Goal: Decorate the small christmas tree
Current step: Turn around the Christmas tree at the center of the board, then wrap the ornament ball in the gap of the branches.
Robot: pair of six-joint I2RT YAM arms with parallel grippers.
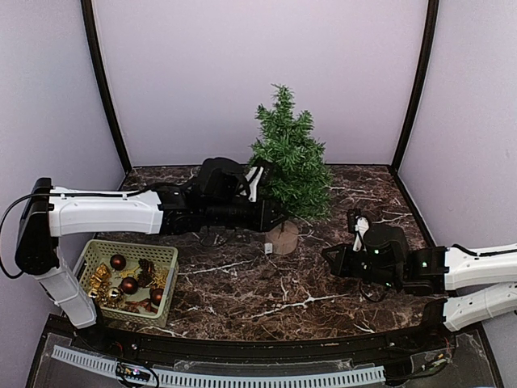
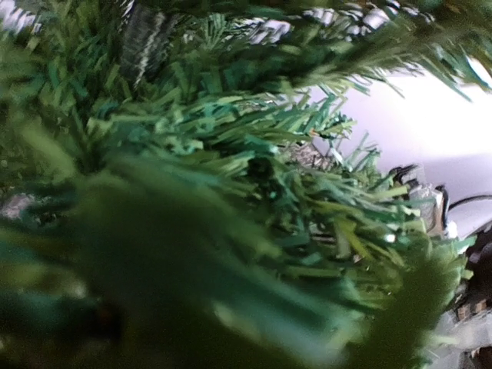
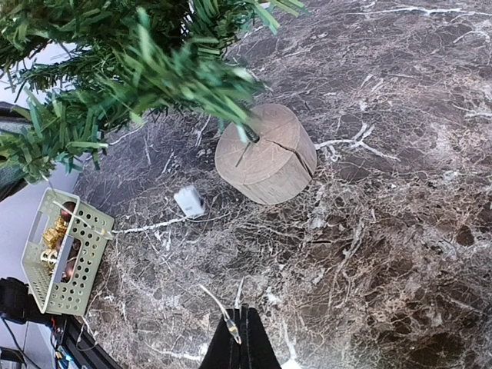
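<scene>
Overhead view: even, diffuse light; pale walls bright, with soft, faint shadows on the marble table (image 1: 242,295). Left wrist view: the nearest needles of the small christmas tree (image 2: 254,177) are heavily blurred and the background at right is overexposed. Right wrist view: the marble and the wooden base (image 3: 265,154) are sharp.

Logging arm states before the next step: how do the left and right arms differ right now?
The left arm is stretched across the table, with the left gripper against the small christmas tree's lower branches. The right arm sits folded low, apart from the tree. The left fingers are buried in needles, so their state is unreadable, while the right fingers are closed together. Shared: both point toward the tree.
</scene>
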